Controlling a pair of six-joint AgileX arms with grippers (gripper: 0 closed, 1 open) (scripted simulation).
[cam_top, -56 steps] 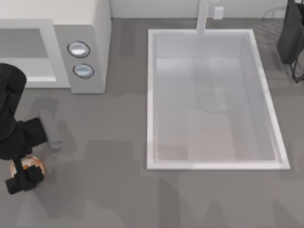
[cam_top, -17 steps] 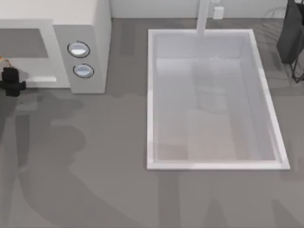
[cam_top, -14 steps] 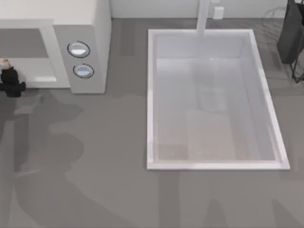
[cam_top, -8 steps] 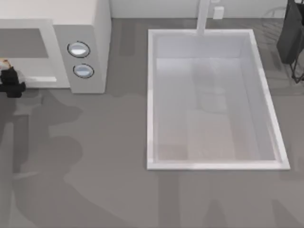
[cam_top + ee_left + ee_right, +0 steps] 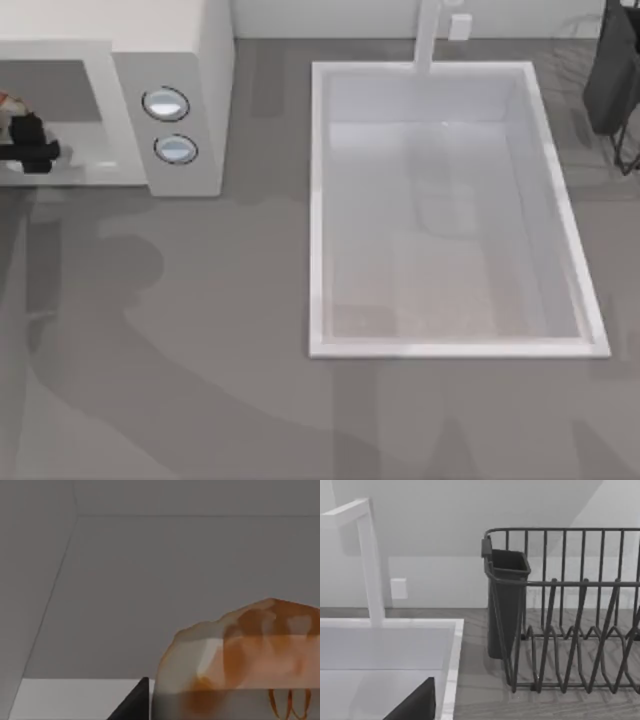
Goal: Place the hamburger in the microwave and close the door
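One gripper works: the left gripper (image 5: 22, 135), at the microwave (image 5: 190, 60) cavity's mouth on the table's left, has its fingers clamped on the hamburger (image 5: 240, 655) (orange-brown patched), held above the grey cavity floor.

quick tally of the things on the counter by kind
microwave: 1
knobs: 2
hamburger, at the left tool: 1
sink: 1
faucet: 1
dish rack: 1
total: 7
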